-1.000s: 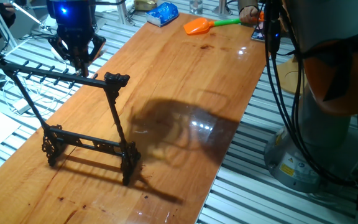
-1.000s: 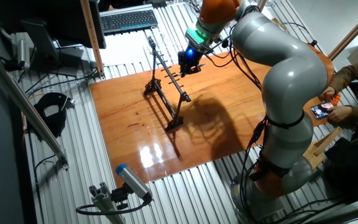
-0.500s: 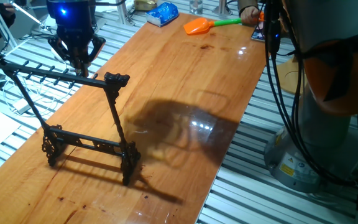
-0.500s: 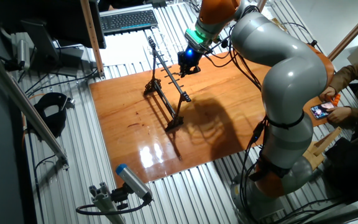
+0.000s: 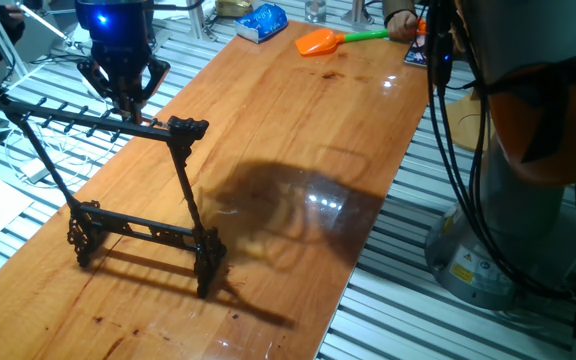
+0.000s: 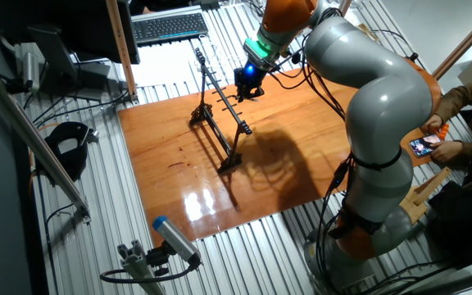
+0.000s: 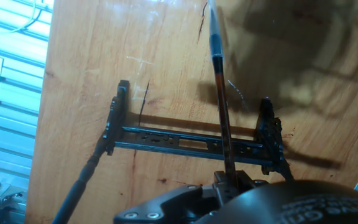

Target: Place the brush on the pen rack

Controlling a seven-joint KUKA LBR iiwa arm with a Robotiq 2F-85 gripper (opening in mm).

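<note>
- The pincer (image 5: 128, 103) is closed on the brush (image 7: 219, 93).
- It hangs just above the rack's (image 5: 138, 226) top bar.
- The rack stands on the surface (image 5: 298, 140).

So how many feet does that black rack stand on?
2. In one fixed view, the left foot and the right foot each sit under an upright of the pen rack. None looks hidden.

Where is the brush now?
In the hand view, the brush hangs from the gripper, above the pen rack near its right foot.
</note>
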